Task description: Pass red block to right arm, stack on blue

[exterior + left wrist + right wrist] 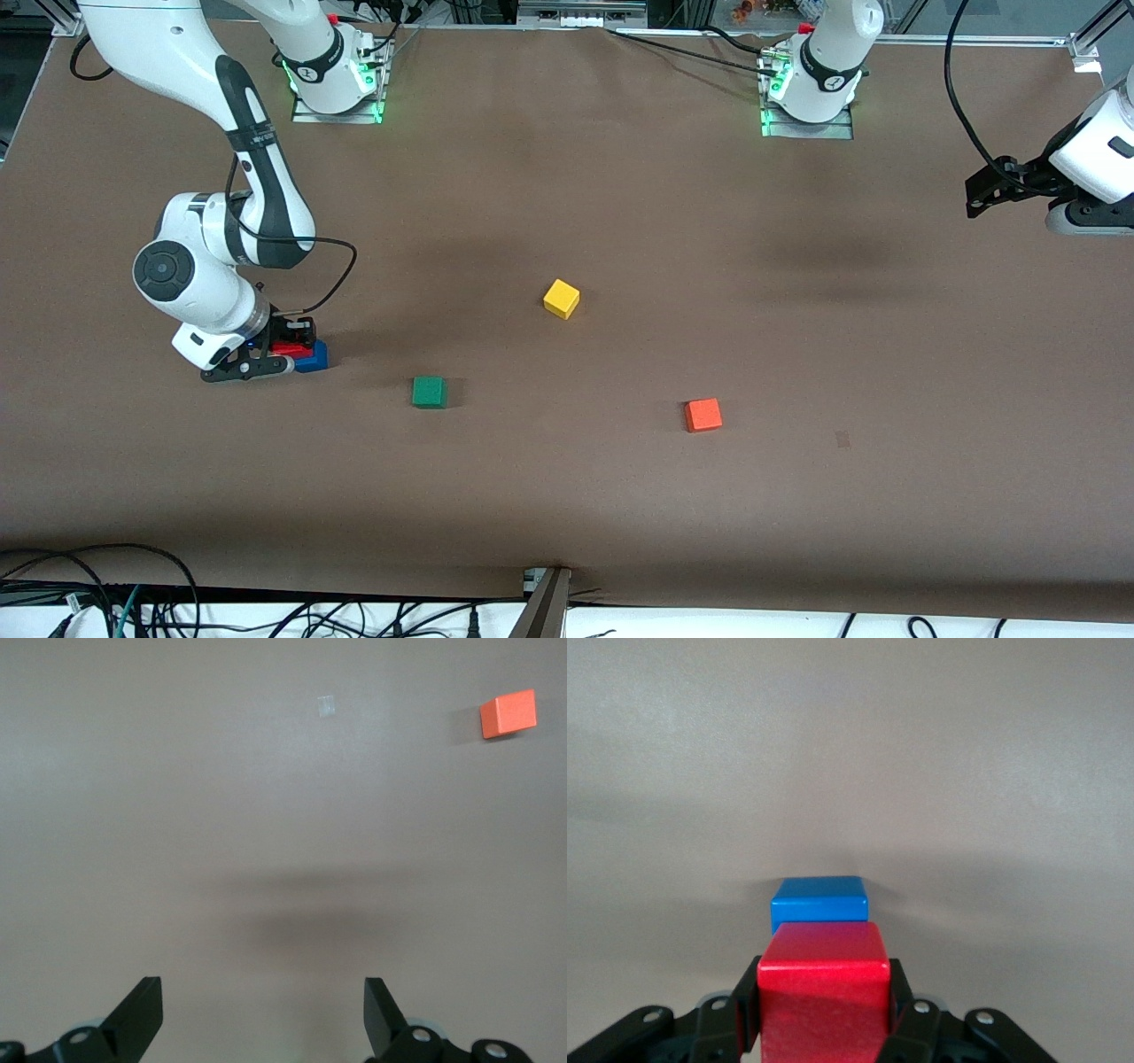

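Toward the right arm's end of the table, the red block [822, 992] is pinched by the right gripper [282, 349], just above the blue [819, 899], as only the right wrist view shows plainly. Spread fingers [137, 1014] of the waiting left gripper [263, 1017] are seen with the orange-red cube [508, 713] at one o'clock in its wrist view.

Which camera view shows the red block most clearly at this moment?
The right wrist view: the red block fills the foreground, clamped between the right gripper's fingers, with the blue cube below it. The front view shows only a red sliver by that gripper, mostly hidden. The left wrist view does not show it.
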### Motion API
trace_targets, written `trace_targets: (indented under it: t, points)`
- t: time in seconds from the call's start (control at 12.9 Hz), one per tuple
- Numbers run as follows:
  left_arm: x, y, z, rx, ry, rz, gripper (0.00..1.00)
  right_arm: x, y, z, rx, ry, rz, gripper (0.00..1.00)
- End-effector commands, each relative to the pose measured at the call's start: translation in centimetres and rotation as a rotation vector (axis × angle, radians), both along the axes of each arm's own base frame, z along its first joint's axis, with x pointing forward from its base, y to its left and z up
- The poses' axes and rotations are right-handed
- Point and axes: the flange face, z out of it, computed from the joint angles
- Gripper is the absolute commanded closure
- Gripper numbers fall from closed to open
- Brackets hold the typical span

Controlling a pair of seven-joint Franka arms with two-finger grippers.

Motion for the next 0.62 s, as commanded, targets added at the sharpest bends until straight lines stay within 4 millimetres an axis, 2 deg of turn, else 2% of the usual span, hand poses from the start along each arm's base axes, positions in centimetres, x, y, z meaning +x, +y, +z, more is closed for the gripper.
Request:
trace_targets:
  t: [0.0, 0.54]
  points:
    - [0.47, -0.29, 0.88, -0.014, -0.019, 0.011, 0.0, -0.76, 0.15, 0.91, 0.006, -0.016, 0.018, 0.91]
    - [0.73, -0.85, 0.52, -0.018, -0.013, 0.008, 0.0, -0.55, 0.28, 0.84, 0.012, -0.023, 0.008, 0.91]
